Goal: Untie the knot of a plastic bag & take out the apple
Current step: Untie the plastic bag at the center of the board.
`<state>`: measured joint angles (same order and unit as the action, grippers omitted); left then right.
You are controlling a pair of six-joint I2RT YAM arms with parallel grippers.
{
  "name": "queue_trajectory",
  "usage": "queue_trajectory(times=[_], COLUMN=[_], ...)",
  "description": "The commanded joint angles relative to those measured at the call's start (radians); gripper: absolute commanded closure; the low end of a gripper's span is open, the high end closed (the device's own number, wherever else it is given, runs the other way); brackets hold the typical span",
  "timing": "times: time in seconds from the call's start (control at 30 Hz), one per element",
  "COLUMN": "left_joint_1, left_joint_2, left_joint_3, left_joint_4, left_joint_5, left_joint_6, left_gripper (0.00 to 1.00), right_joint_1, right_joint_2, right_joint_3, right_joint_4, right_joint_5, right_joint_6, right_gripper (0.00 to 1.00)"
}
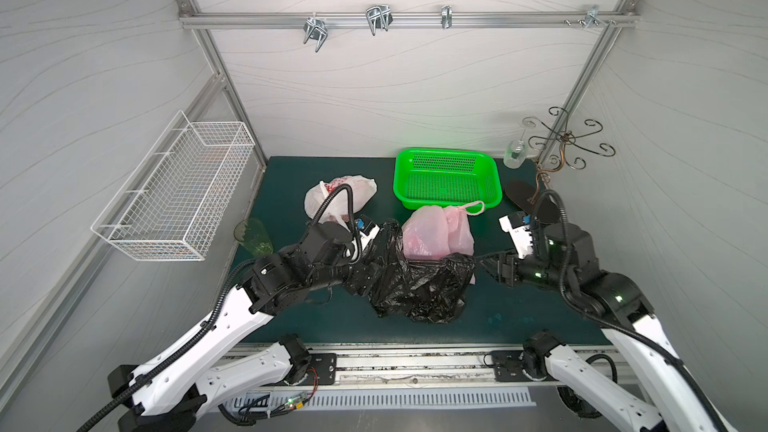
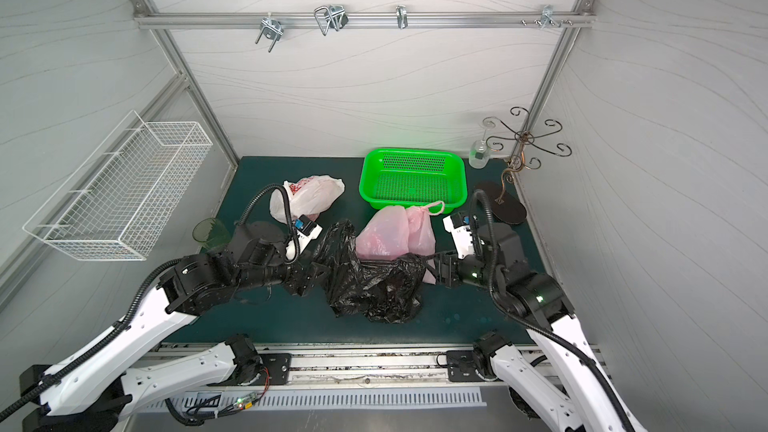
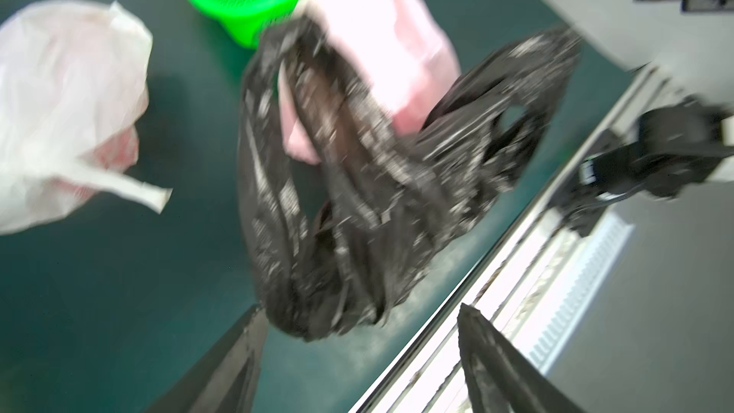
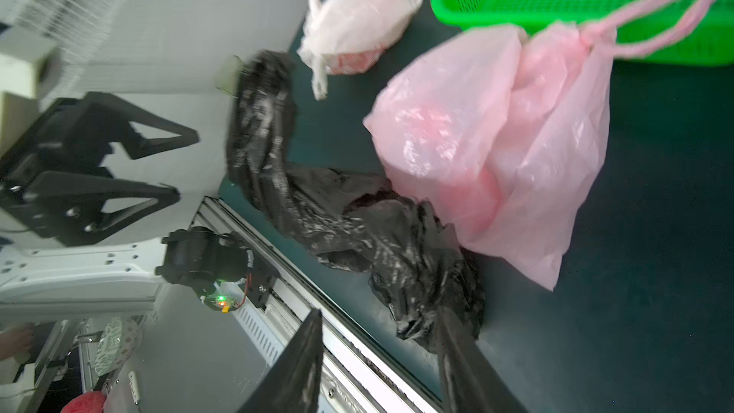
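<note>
While both arms reach in from the sides, the left gripper (image 3: 360, 309) stands wide open, with the black bag (image 1: 415, 284) slumped just off its fingertips, unheld. The right gripper (image 4: 377, 311) is partly open, one finger against the bag. The bag lies mid-desk (image 1: 291, 326), toward the front edge, with a pink bag (image 1: 436, 230) just behind it.
</note>
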<state>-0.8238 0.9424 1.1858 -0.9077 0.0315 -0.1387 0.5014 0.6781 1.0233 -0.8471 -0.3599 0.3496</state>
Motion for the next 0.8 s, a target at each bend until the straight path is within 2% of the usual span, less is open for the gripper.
queue_trajectory(times=[0.0,0.1,0.2,0.33,0.4,0.63,0.77], left_joint_1=[0.014,0.062,0.116,0.189,0.195,0.201,0.201], left_joint_2=[0.099,0.196,0.279,0.412,0.451,0.505,0.524], left_joint_3=[0.151,0.24,0.289,0.38,0.411,0.444,0.448], left_joint_4=[0.024,0.014,0.027,-0.056,-0.071,-0.066,-0.101], left_joint_5=[0.07,0.171,0.235,0.255,0.262,0.294,0.248], left_joint_6=[-0.062,-0.138,-0.229,-0.317,-0.362,-0.54,-0.583], left_gripper=[0.22,0.22,0.22,0.22,0.22,0.21,0.25], right_joint_1=[-0.004,0.005,0.028,0.04,0.041,0.042,0.041], right_joint_2=[0.015,0.063,0.084,0.076,0.066,0.036,0.031], right_joint_3=[0.05,0.067,0.063,0.049,0.036,-0.01,-0.014], right_joint_4=[-0.016,-0.006,-0.004,-0.006,-0.004,-0.005,-0.007], right_joint_5=[-0.117,-0.221,-0.214,-0.193,-0.187,-0.169,-0.167], right_joint_6=[-0.002,-0.008,-0.014,-0.012,-0.008,-0.014,-0.027], right_gripper=[0.54,0.53,0.52,0.52,0.52,0.52,0.52])
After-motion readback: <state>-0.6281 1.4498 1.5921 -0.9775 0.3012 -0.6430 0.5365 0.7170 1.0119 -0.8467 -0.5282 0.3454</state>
